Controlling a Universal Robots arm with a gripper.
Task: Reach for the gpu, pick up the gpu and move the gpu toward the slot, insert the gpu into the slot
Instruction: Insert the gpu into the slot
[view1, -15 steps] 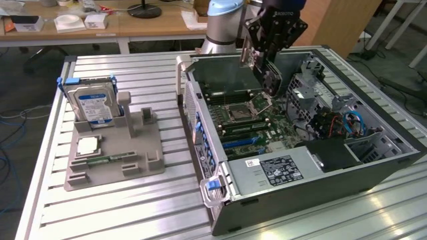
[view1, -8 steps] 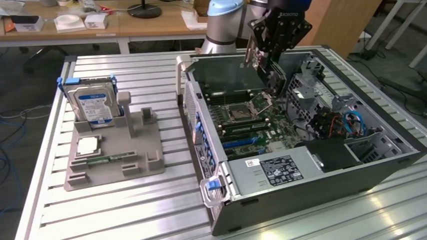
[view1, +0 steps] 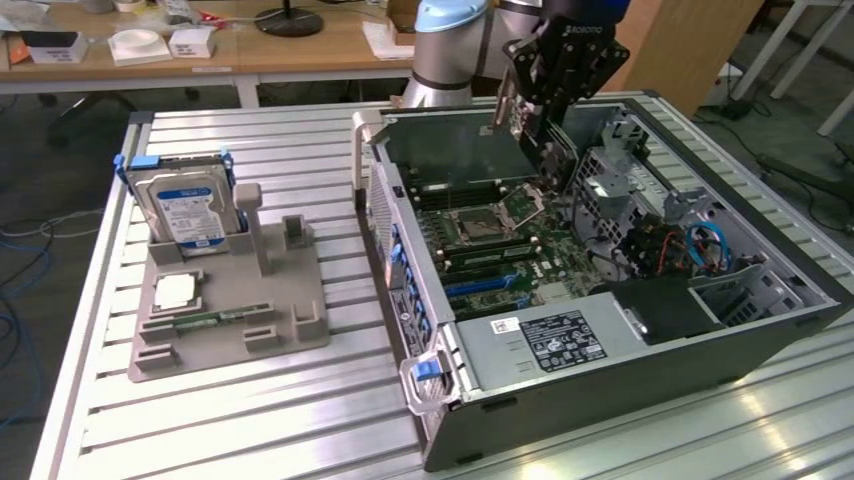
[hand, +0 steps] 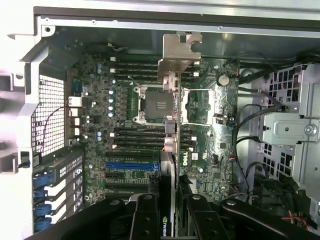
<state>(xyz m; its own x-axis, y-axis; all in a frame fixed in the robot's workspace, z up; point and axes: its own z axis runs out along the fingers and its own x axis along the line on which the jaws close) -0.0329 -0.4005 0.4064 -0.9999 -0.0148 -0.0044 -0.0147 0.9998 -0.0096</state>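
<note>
pickup looks done: the pincer (hand: 170, 220) is pinching the gpu (hand: 171, 150), held above the far part of the motherboard (view1: 534, 245); it's not yet in the blue slot (hand: 132, 165), so insertion's left

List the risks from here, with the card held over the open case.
1. The gripper holds the gpu edge-on well above the processor socket. Lowered off line, it might strike that instead of the blue slot.
2. The gpu's silver bracket sits near the case wall and could catch on it.
3. The fingers clamp one end only, so the card may tilt under insertion force.
</note>
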